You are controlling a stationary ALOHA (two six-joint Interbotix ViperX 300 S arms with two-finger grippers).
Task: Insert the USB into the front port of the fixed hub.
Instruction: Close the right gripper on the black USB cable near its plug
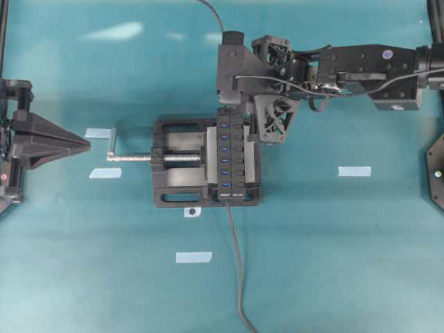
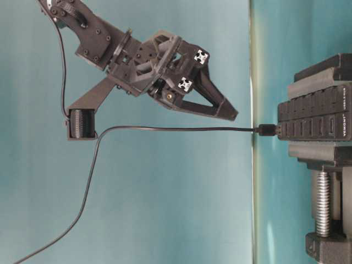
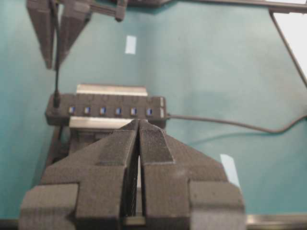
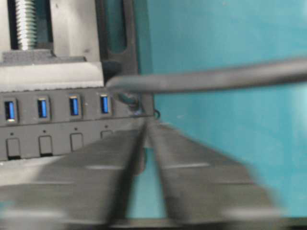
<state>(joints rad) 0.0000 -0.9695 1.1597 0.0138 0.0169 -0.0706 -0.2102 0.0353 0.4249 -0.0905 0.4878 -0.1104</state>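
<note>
The fixed hub (image 1: 231, 156) is a long black bar with blue slots, clamped in a vise. The USB plug (image 2: 268, 130) sits in the slot at the hub's end away from the lettering, with its thin cable (image 2: 165, 129) running off it. The plug also shows in the left wrist view (image 3: 56, 101) and in the right wrist view (image 4: 129, 100). My right gripper (image 2: 231, 114) is shut and empty, just above and beside the plug, not touching it. My left gripper (image 1: 89, 144) is shut and empty, far left of the vise.
The black vise (image 1: 173, 194) has a silver screw handle (image 1: 114, 149) pointing at my left gripper. The hub's own cable (image 1: 236, 263) runs to the near table edge. Pale tape strips (image 1: 354, 171) lie around the vise.
</note>
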